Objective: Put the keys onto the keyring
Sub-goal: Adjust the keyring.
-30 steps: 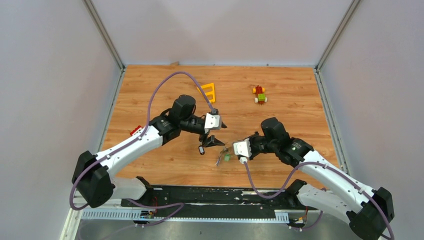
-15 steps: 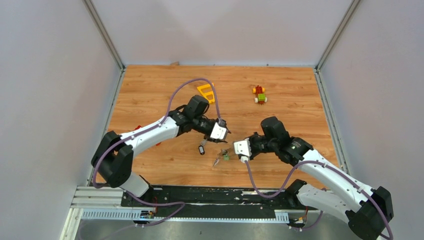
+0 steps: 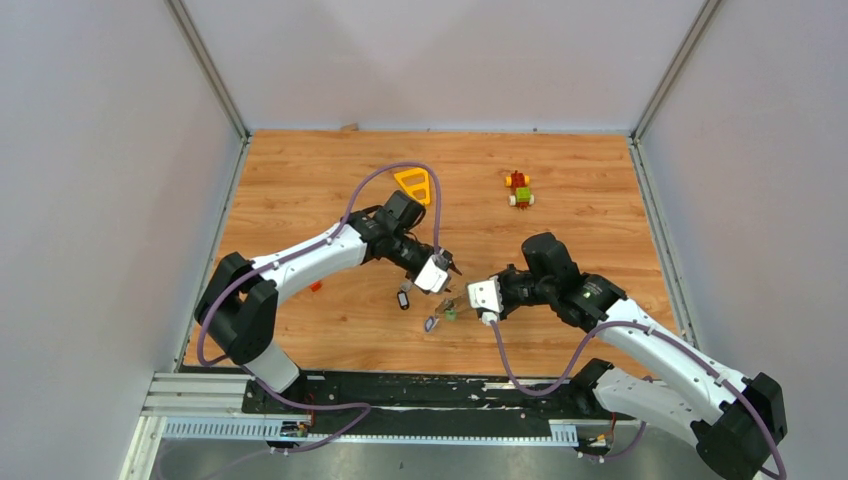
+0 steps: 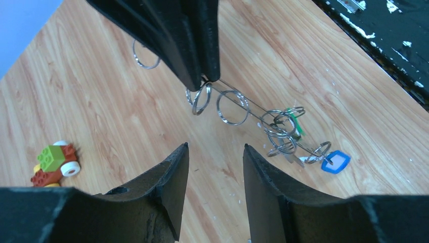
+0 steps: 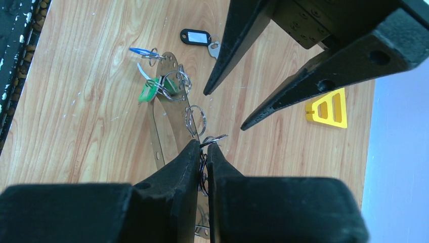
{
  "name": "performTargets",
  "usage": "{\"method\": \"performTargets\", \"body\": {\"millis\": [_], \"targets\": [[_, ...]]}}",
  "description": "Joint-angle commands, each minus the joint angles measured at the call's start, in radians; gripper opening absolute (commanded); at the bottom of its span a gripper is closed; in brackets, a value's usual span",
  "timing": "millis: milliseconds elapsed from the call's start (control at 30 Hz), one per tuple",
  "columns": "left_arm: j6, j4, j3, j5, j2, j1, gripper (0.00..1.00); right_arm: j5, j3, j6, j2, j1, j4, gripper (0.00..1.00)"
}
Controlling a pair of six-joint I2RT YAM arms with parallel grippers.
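Observation:
My right gripper (image 5: 203, 147) (image 3: 465, 300) is shut on one end of the keyring (image 5: 156, 134), a long silver loop slanting down to the wood. Several small split rings (image 4: 232, 107) are threaded on the keyring. At its low end lie keys with a green tag (image 5: 148, 92) and a blue tag (image 4: 335, 162). A key with a black tag (image 5: 197, 36) (image 3: 404, 298) lies apart on the floor. My left gripper (image 4: 215, 148) (image 3: 450, 269) is open and empty. It hovers just left of the right gripper's fingertips, close above the keyring.
A yellow plastic triangle frame (image 3: 413, 181) lies at the back behind the left arm. A red-green-yellow block toy (image 3: 518, 188) sits at the back right. A small red piece (image 3: 315, 287) lies under the left forearm. The black base rail (image 3: 400, 390) runs along the near edge.
The left arm has stretched out to the right, bringing its gripper up to the keyring and the right gripper. Its jaws have narrowed a little. The right arm has barely moved.

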Motion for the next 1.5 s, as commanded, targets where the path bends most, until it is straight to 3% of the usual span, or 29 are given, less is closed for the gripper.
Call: {"method": "performTargets", "body": {"millis": [0,467,700,867,1167,1467], "targets": [[0.104,-0.050,-0.007,0.032,-0.028,-0.017,0.51,-0.035,0.039,0.012,-0.005,-0.002,0.030,0.00],[0.109,-0.035,-0.037,-0.023,-0.078,-0.071,0.42,-0.033,0.035,0.020,-0.008,-0.005,0.032,0.00],[-0.038,0.101,-0.070,-0.057,-0.104,-0.071,0.34,-0.033,0.034,0.026,-0.011,-0.005,0.031,0.00],[-0.064,0.128,-0.077,-0.063,-0.110,-0.071,0.30,-0.034,0.035,0.027,-0.010,-0.006,0.030,0.00],[0.038,0.033,-0.058,-0.035,-0.097,-0.071,0.37,-0.028,0.033,0.028,-0.009,-0.007,0.031,0.00],[0.000,0.073,-0.070,-0.015,-0.097,-0.075,0.38,-0.025,0.029,0.030,-0.008,-0.007,0.035,0.00]]}}
